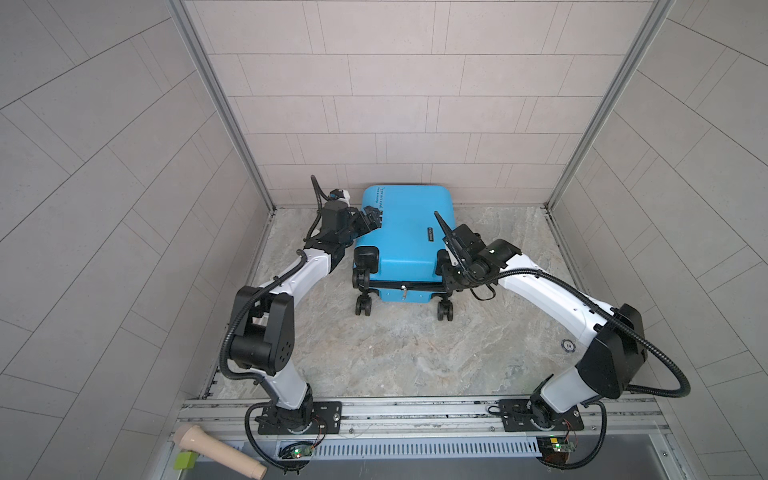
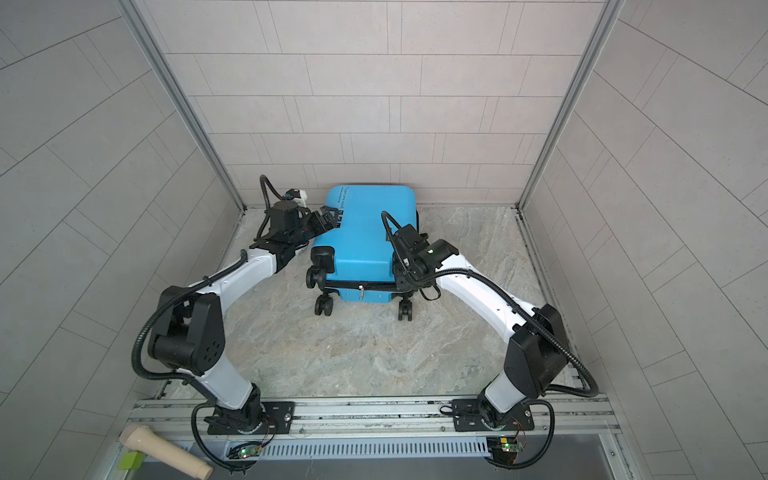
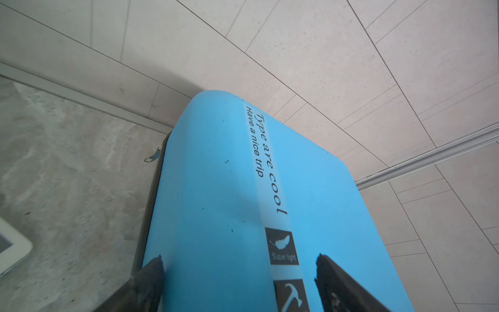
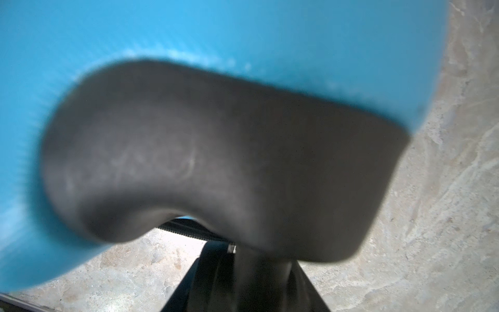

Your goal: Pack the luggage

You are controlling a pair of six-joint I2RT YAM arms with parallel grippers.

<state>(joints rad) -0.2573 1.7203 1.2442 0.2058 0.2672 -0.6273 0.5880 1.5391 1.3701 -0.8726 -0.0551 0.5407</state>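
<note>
The bright-blue luggage (image 1: 401, 232) (image 2: 365, 237) lies closed on the stone tabletop, its far end against the back wall and its black wheels toward the front. My left gripper (image 1: 374, 220) (image 3: 239, 259) is open and hovers over the shell's left edge beside the "Type are cool" print (image 3: 270, 164). Nothing is between its fingers. My right gripper (image 1: 449, 274) (image 2: 401, 278) is at the front right corner, shut on a wheel (image 4: 237, 283) below the black wheel housing (image 4: 216, 162). In the right wrist view the fingertips are mostly hidden.
Tiled walls enclose the table at the back and on both sides. A dark poker chip (image 1: 567, 344) lies on the table at the right. A beige mallet (image 1: 216, 451) and a green block (image 1: 185, 459) sit past the front rail. A white rounded object (image 3: 13, 248) lies left of the luggage.
</note>
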